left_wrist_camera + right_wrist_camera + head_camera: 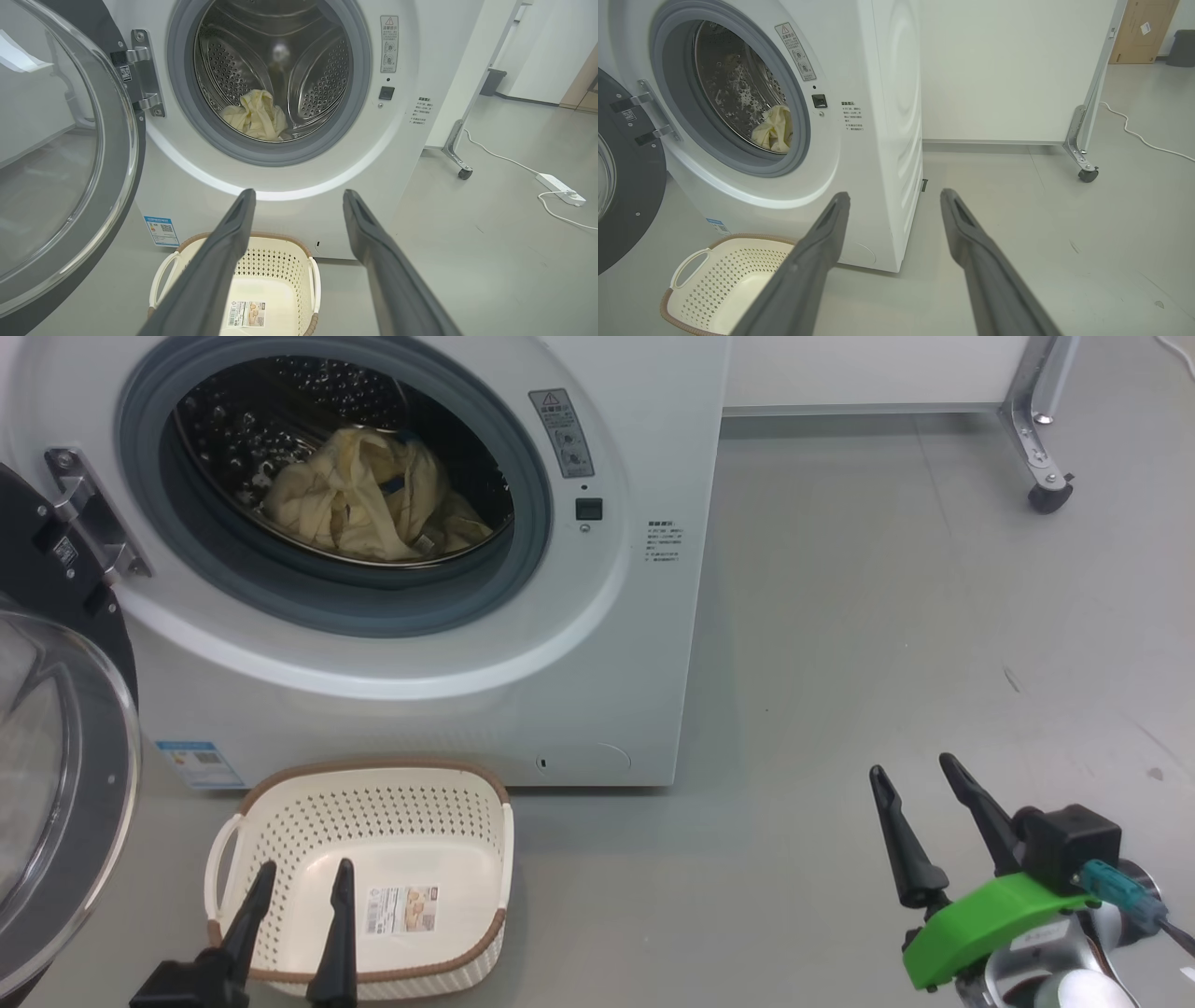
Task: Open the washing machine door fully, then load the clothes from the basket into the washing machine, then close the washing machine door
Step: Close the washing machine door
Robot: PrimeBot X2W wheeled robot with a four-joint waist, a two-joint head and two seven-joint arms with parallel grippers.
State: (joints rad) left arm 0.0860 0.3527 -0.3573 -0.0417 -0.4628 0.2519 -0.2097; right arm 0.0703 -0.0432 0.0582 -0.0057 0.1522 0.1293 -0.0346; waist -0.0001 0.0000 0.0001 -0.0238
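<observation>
The white washing machine stands with its round black door swung wide open to the left. Cream-yellow clothes lie in the steel drum. On the floor in front sits the cream basket, holding only its label sticker. My left gripper hovers open over the basket's near edge. Well to the right of the machine, my right gripper is open above bare floor.
A white wheeled panel stands behind and to the right, its caster on the grey floor. A power strip and its white cable lie further right. Open floor stretches right of the machine.
</observation>
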